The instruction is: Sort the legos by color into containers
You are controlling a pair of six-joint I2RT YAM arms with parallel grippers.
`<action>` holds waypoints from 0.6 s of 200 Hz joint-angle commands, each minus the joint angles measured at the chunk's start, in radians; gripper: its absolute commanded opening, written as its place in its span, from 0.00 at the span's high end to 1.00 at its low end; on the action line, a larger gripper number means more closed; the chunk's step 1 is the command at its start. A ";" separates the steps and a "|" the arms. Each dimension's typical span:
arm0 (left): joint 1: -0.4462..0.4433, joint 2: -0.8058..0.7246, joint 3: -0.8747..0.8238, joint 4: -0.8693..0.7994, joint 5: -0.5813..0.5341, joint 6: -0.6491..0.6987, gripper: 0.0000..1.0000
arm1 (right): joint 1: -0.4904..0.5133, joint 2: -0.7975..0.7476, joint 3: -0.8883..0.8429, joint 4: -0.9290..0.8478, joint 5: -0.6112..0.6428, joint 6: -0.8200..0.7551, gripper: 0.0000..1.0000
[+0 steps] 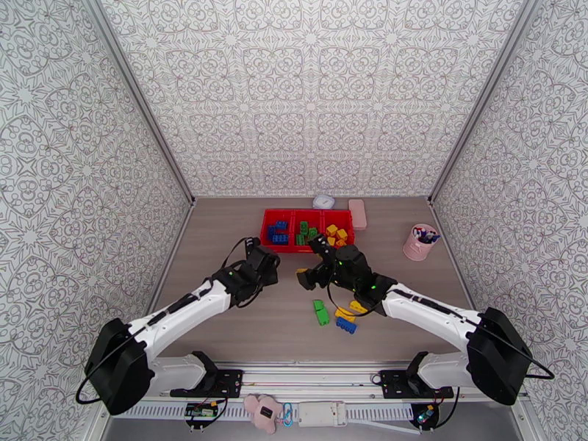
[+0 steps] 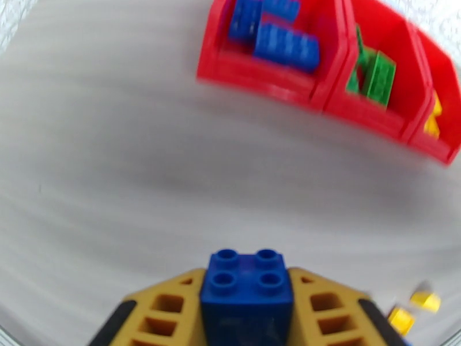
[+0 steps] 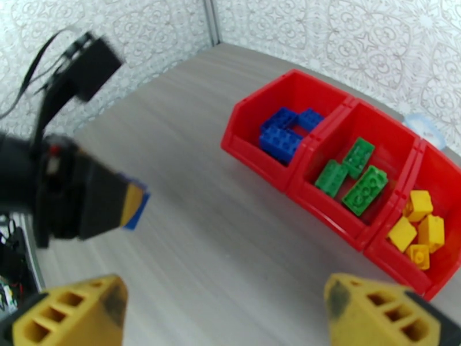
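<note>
Walled wood table (image 1: 272,328), your left gripper (image 3: 133,204) clamps a blue brick (image 2: 248,284), bare run up to the near edge of the red containers (image 3: 322,207), your right gripper (image 3: 225,298) gapes empty, loose legos (image 1: 345,323) by its arm

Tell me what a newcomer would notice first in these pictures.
The red tray at the far side of the table, with sorted bricks in its bins: blue, green, yellow. Next, the left gripper shut on a blue brick, in front of the tray. A few loose bricks lie on the table by the right arm.
</note>
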 commanded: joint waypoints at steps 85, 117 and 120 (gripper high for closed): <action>0.170 0.373 0.364 0.124 0.078 0.232 0.72 | 0.028 0.026 -0.005 0.056 0.039 -0.020 0.05; 0.193 0.487 0.478 0.113 0.111 0.247 0.72 | 0.028 0.030 -0.012 0.052 0.047 -0.017 0.05; 0.195 0.497 0.491 0.110 0.113 0.250 0.72 | 0.028 0.028 -0.014 0.052 0.048 -0.016 0.05</action>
